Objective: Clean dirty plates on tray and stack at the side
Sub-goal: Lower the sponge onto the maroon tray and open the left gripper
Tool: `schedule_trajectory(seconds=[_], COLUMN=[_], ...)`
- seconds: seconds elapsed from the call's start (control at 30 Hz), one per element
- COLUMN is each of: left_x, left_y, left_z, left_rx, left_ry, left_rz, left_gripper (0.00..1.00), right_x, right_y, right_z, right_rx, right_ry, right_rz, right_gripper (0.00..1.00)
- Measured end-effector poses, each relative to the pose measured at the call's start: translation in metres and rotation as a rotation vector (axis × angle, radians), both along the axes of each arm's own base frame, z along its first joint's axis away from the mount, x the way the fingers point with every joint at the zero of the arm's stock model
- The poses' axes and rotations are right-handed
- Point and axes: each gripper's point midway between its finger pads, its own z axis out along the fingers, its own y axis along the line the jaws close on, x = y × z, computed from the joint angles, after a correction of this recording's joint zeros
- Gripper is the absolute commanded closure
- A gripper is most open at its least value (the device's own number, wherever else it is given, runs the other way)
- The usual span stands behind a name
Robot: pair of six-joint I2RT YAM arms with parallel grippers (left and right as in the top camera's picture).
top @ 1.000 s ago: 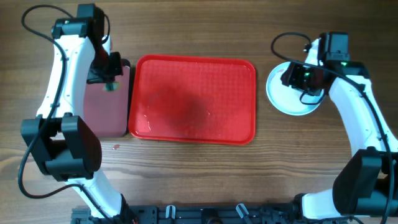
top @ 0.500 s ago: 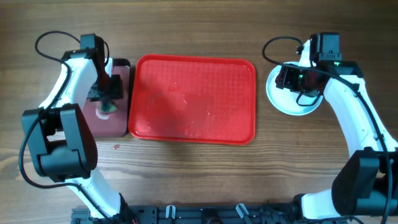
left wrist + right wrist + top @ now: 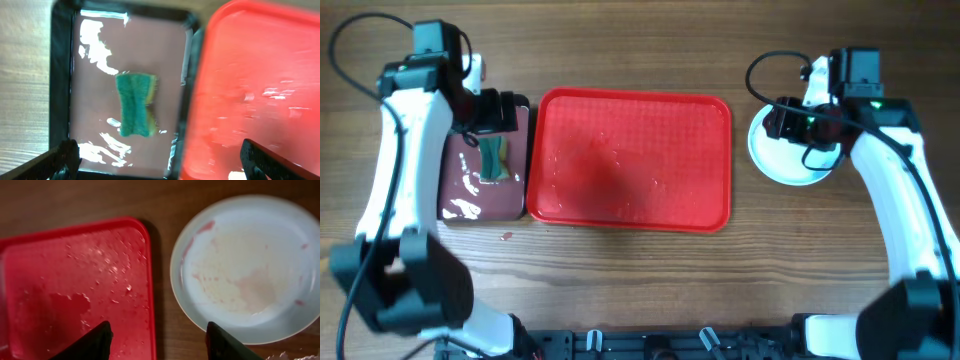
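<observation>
- Overhead, the right arm covered part of the plates [image 3: 772, 162]; could not tell how many were in the stack. The right wrist view cut off the top plate's far edge.
- Left wrist view was blurred, and the red tray [image 3: 260, 85] was soft there.
- Left end effector [image 3: 165, 162]: fingers spread wide, nothing between them. Only the tips were in frame.
- Right end effector [image 3: 160, 340]: fingers apart, empty, with the plates below and just ahead of it, on the table [image 3: 820, 260] beside the tray.
- Top plate [image 3: 240, 265]: round, shallow, pale, glossy, with faint pink smears.
- Red tray [image 3: 75, 280]: plastic, rounded corner, raised rim, wet with droplets, no plates on it.
- Green sponge [image 3: 136, 104], yellow along one side, lay ahead of the left end effector in a maroon tray [image 3: 95, 65], black-rimmed, with wet glare.
</observation>
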Motion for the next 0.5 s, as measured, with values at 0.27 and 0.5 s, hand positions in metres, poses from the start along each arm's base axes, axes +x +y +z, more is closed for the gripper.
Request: schedule_trajectory(seconds=[0.27,0.5], left_x=[-0.008,-0.008], left_y=[-0.052,-0.061], left_z=[0.052,0.055], left_rx=[-0.275,-0.327], left_ry=[-0.136,-0.140], left_rz=[-0.097,-0.112], left_gripper=[0.00,0.00], right_x=[-0.035,-0.073], right_y=[0.004,-0.004], right_z=[0.117,0.160], right_rx=[-0.013,-0.064], right_ry=[-0.329,-0.460], right_rz=[0.032,0.003], right_gripper=[0.32,0.26])
